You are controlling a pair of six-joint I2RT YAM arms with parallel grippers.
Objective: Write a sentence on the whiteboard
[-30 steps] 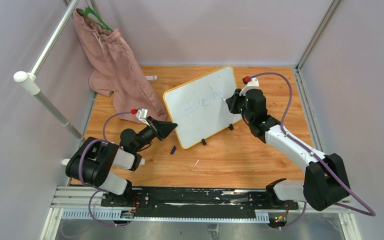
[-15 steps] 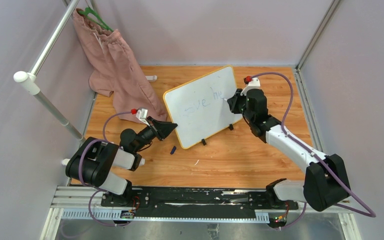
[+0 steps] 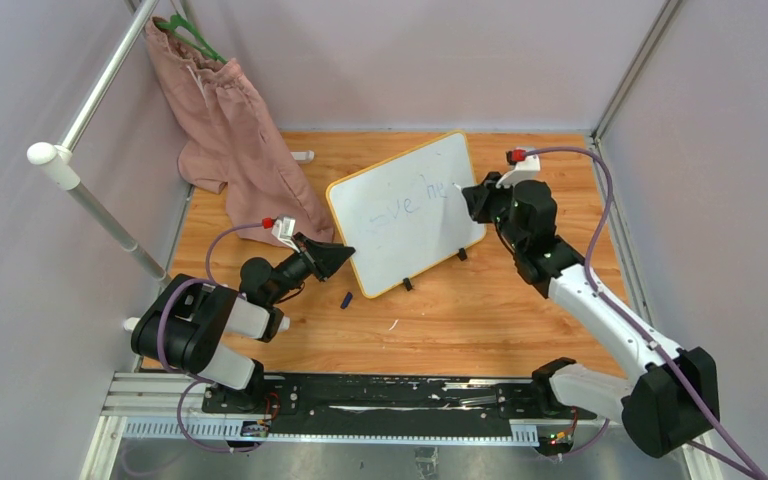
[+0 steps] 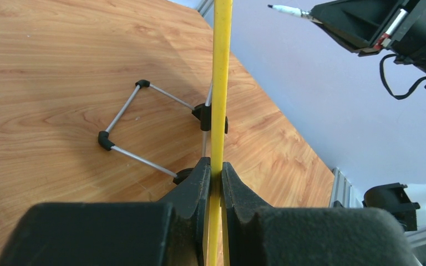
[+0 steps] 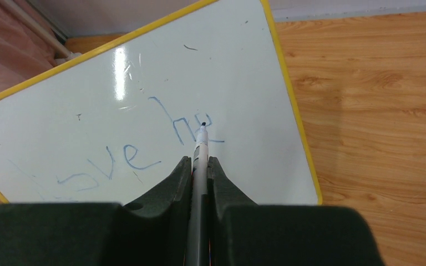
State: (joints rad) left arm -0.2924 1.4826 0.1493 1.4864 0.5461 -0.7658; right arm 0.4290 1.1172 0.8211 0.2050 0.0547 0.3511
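Observation:
The whiteboard point(image 3: 400, 225) stands tilted on the table, with a yellow frame and black feet. My left gripper point(image 3: 344, 256) is shut on its left edge, and the yellow rim point(image 4: 220, 83) runs up between the jaws of the left gripper point(image 4: 214, 166). My right gripper point(image 3: 470, 193) is shut on a white marker point(image 5: 201, 145). The marker's tip is off the board, in front of the last letter of the sentence point(image 5: 144, 147), which reads "love he" in faint blue. The marker point(image 4: 288, 10) also shows in the left wrist view.
A pink cloth point(image 3: 235, 130) hangs from a green hanger point(image 3: 195, 35) at the back left beside a white rail point(image 3: 90, 100). A small dark cap point(image 3: 346, 299) lies on the wood in front of the board. The board's wire stand point(image 4: 138, 122) rests behind it.
My right arm has swung to the right and the marker tip has lifted away from the board. The left gripper and the board have not moved.

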